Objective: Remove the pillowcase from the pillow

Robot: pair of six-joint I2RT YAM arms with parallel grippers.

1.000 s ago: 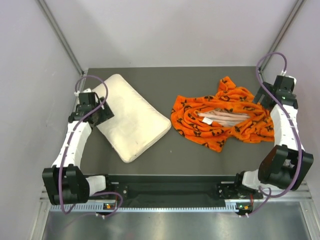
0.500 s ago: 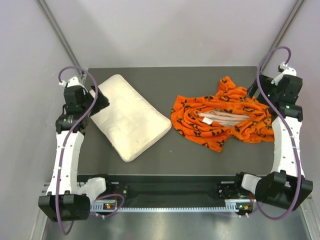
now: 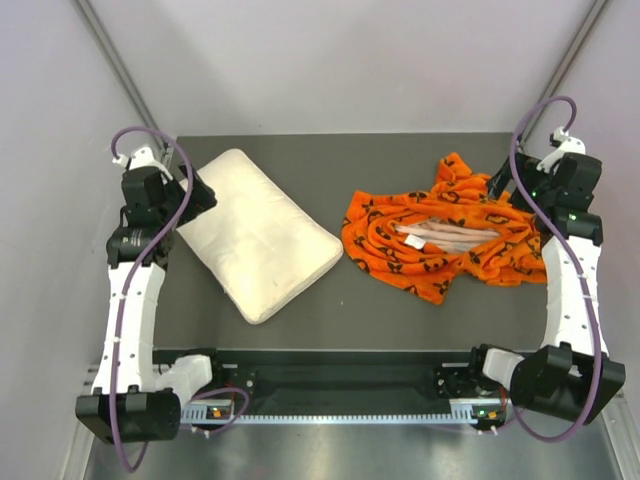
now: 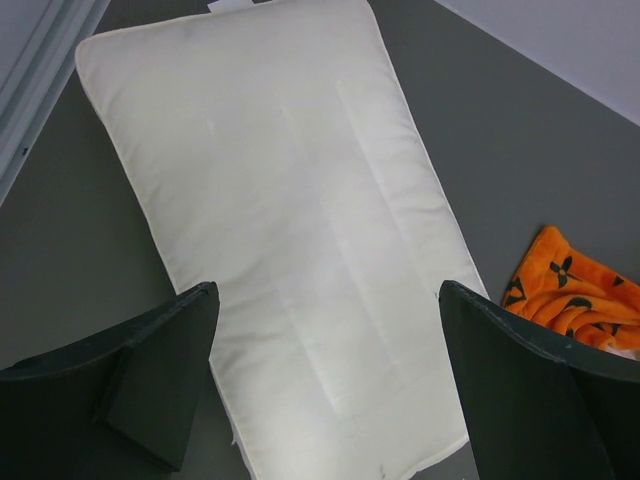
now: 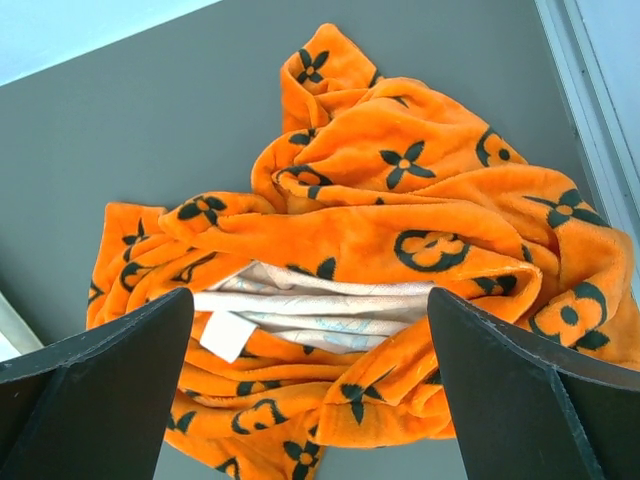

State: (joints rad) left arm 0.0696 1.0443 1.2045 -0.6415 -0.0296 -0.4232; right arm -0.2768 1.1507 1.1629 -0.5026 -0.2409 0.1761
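Note:
The cream pillow (image 3: pixel 262 236) lies bare and flat at the left of the table, also filling the left wrist view (image 4: pixel 290 200). The orange pillowcase (image 3: pixel 445 230) with black motifs lies crumpled at the right, apart from the pillow, its pale lining (image 5: pixel 330 305) and white tag (image 5: pixel 225 335) showing. My left gripper (image 3: pixel 190 195) hovers open above the pillow's left end (image 4: pixel 325 290), holding nothing. My right gripper (image 3: pixel 515 185) hangs open over the pillowcase's right side (image 5: pixel 310 295), empty, with the fabric (image 5: pixel 400 200) below its fingers.
The dark grey table (image 3: pixel 340 300) is boxed in by pale walls on three sides, with slanted metal posts (image 3: pixel 125 75) at the back corners. A black rail (image 3: pixel 340 385) with the arm bases runs along the near edge. A pillowcase corner (image 4: pixel 570 290) shows right of the pillow.
Both arms have risen, the left drawing toward its outer edge and the right gripper shifting a little inward. Both grippers have opened wider. The pillow and pillowcase lie where they were.

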